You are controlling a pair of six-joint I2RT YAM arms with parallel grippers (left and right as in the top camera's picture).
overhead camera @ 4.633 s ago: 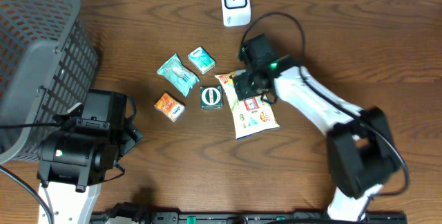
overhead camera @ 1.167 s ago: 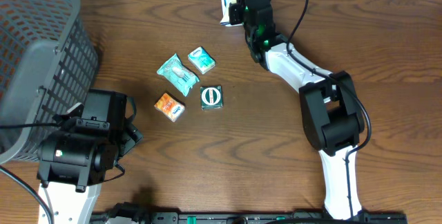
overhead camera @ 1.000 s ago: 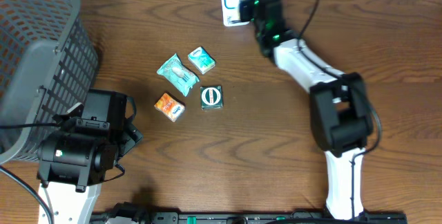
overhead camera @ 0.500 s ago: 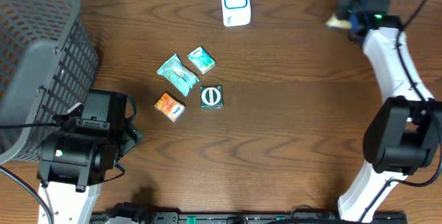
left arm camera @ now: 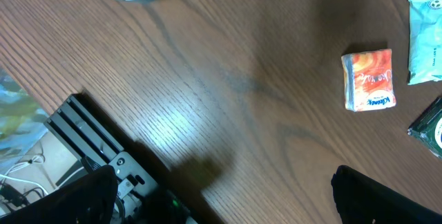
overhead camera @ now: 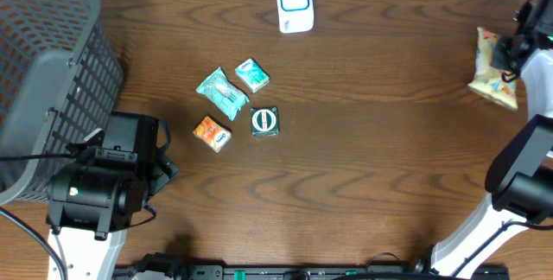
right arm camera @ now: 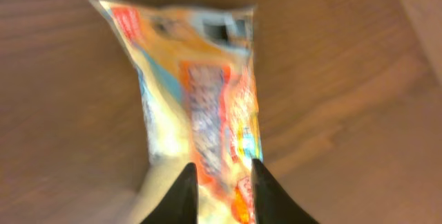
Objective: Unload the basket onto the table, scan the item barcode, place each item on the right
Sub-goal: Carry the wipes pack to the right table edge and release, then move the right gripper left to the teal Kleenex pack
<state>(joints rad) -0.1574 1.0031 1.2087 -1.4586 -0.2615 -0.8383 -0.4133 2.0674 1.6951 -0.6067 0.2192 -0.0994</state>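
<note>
Though blurred, orange-white snack packet (right arm camera: 200, 92)

I see left arm (overhead camera: 95, 195) folded low, left gripper (left arm camera: 222, 186) spread wide — right arm (overhead camera: 529, 155) stretched far right, right gripper (right arm camera: 220, 182) fingers narrowly parted, blurred.

Orange-and-cream snack packet (overhead camera: 494, 68) sits far right, well apart from the white scanner (overhead camera: 294, 3).

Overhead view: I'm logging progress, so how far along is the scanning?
Partway, it seems: one snack bag sits apart at the right edge, away from the scanner. In hand: nothing; the right end effector is opening above that bag's end. Left: four small packets wait mid-table.
</note>
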